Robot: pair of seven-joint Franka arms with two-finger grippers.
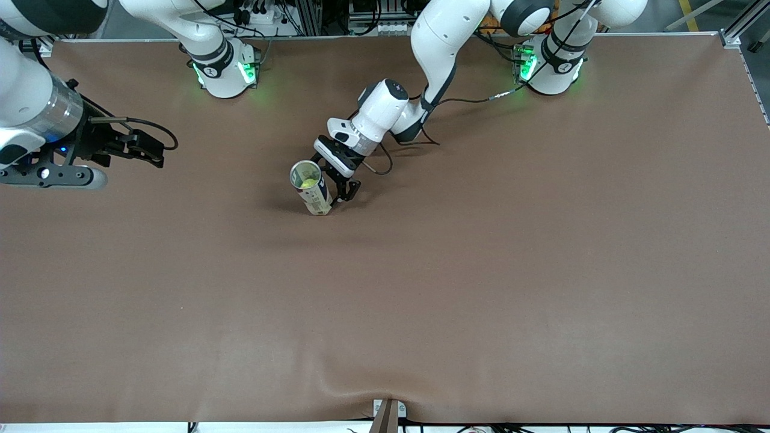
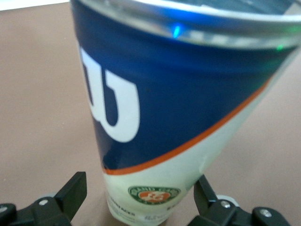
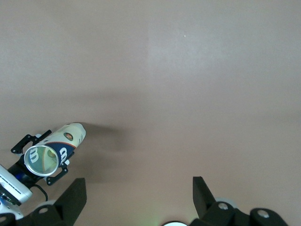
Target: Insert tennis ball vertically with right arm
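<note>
Can (image 1: 311, 187) upright mid-table between spread left claw (image 1: 343, 191) fingers.

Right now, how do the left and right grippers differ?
The left gripper is low beside the upright tennis ball can, fingers either side of its base; the right gripper hangs over bare table toward the right arm's end. The left straddles the can; the right has nothing between its fingers. Both are open.

Robot lab: brown-covered table (image 1: 481, 270), aluminium framing (image 1: 731, 37).
</note>
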